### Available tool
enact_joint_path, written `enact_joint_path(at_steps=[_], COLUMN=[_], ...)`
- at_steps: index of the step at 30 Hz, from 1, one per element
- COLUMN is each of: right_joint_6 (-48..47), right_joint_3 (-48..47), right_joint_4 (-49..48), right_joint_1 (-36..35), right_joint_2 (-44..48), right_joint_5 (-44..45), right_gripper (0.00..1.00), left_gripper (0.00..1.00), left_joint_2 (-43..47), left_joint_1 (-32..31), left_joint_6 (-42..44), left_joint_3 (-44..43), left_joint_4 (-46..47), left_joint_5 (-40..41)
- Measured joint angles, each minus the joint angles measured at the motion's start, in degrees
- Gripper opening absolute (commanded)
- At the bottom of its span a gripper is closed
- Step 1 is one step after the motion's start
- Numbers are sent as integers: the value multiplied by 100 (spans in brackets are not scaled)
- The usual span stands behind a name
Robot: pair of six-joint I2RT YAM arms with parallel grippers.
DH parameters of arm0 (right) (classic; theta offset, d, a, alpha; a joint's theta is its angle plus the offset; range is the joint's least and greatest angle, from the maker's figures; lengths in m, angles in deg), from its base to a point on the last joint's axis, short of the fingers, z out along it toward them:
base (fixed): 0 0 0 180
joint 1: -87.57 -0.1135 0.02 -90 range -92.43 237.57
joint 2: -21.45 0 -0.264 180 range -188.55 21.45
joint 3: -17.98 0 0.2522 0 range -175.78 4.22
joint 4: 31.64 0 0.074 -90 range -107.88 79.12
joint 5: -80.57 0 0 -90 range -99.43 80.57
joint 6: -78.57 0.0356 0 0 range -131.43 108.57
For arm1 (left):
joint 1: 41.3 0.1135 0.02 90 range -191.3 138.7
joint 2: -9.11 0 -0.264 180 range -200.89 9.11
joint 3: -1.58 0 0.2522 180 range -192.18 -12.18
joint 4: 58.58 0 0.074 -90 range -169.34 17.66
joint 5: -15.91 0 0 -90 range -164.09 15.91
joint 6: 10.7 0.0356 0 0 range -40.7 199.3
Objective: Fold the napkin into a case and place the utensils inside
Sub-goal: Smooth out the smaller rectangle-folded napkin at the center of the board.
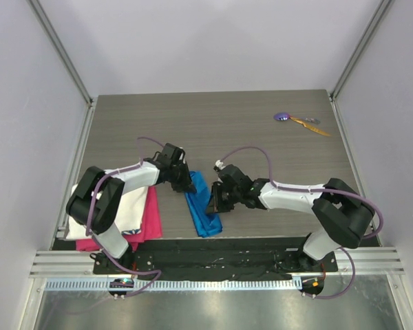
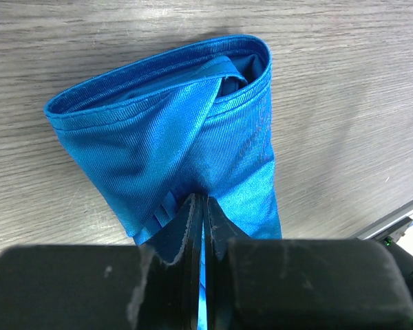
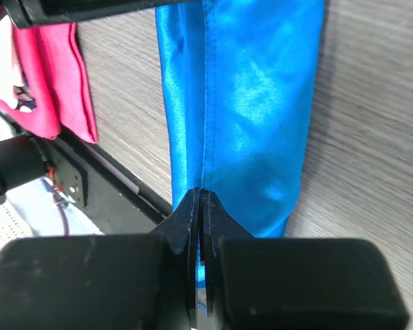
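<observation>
The bright blue napkin (image 1: 202, 204) lies folded into a narrow long strip near the front middle of the table. My left gripper (image 1: 191, 184) is shut on its far end, with blue cloth pinched between the jaws (image 2: 202, 201); the napkin (image 2: 179, 130) shows an open folded mouth away from me. My right gripper (image 1: 215, 199) is shut on the napkin's long edge (image 3: 199, 196); the napkin (image 3: 248, 103) stretches away from it. The two utensils lie at the far right: the purple-headed one (image 1: 283, 117) and the orange-yellow one (image 1: 310, 124) with a silvery tip.
A pink cloth (image 1: 150, 218) with a white cloth (image 1: 127, 206) on it lies at the front left, beside the left arm. The pink cloth also shows in the right wrist view (image 3: 51, 82). The table's front edge and black rail (image 1: 213, 244) run just in front of the napkin.
</observation>
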Motion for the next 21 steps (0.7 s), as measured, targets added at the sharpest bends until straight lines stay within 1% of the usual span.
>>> enact_joint_path(at_steps=[3, 5, 7, 11, 14, 18, 21], right_joint_6=[212, 476, 632, 813, 649, 286, 109], right_joint_3=[280, 619, 809, 1047, 992, 651, 452], right_joint_4=[-472, -1110, -1519, -2055, -1803, -918, -603], right_joint_1=[-2, -37, -98, -175, -179, -179, -179], right_joint_2=[-7, -61, -232, -535, -407, 114, 555], right_joint_5=[-181, -341, -435, -575, -479, -236, -81], right_gripper=[4, 4, 3, 3, 4, 4, 4], left_gripper=[6, 6, 6, 6, 6, 6, 6], left_joint_2=[0, 0, 0, 2, 2, 7, 7], left_joint_1=[0, 0, 0, 7, 22, 39, 59], left_joint_6=[20, 17, 15, 17, 17, 17, 20], left_joint_3=[0, 0, 0, 0, 0, 0, -2], left_joint_4=[2, 2, 2, 4, 2, 2, 2], left_joint_5=[17, 24, 35, 48, 44, 48, 48])
